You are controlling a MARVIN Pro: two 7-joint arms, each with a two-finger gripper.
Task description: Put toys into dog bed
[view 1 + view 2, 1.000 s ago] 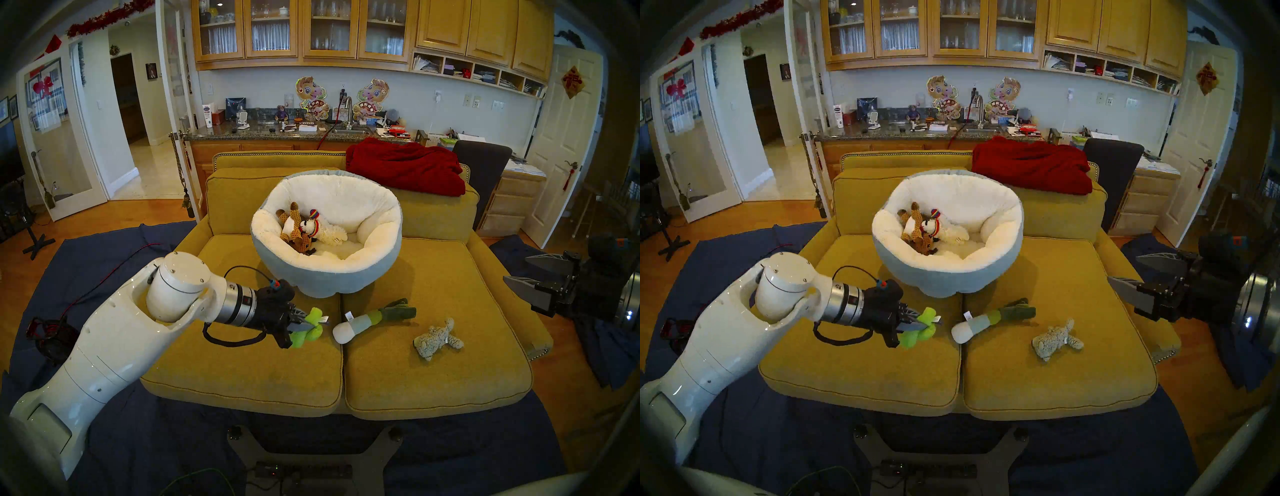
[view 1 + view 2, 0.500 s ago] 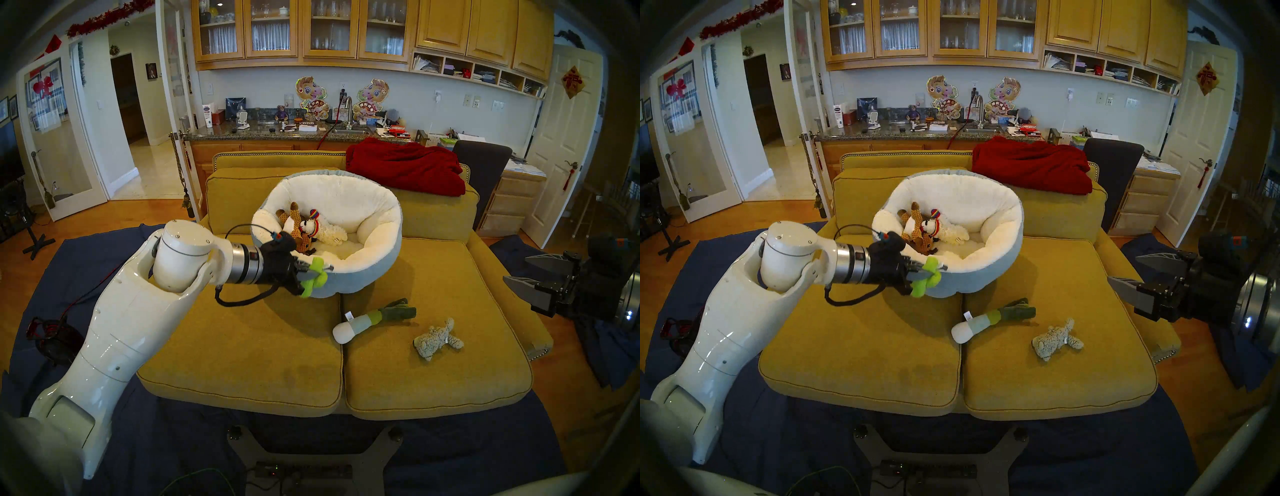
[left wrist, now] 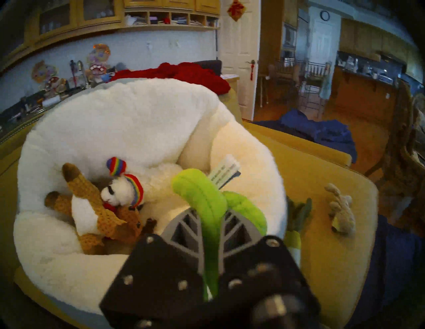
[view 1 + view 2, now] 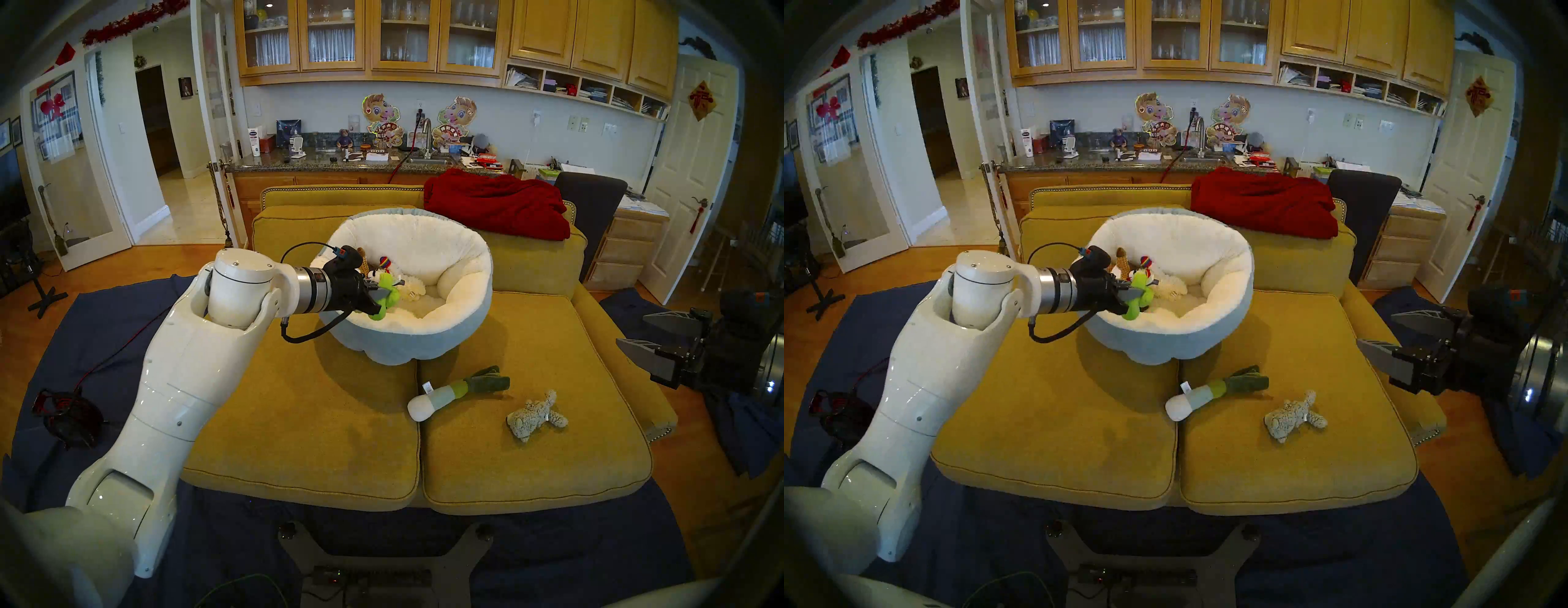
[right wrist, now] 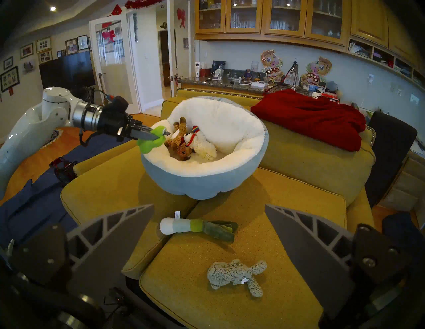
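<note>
left gripper clenched on cactus over dog bed | reindeer mostly hidden behind wrist | right gripper gaped empty, half cut off

Red blanket is lying bunched over mustard sofa backrest; dark chair is standing behind; navy sheet is covering floor.
</note>
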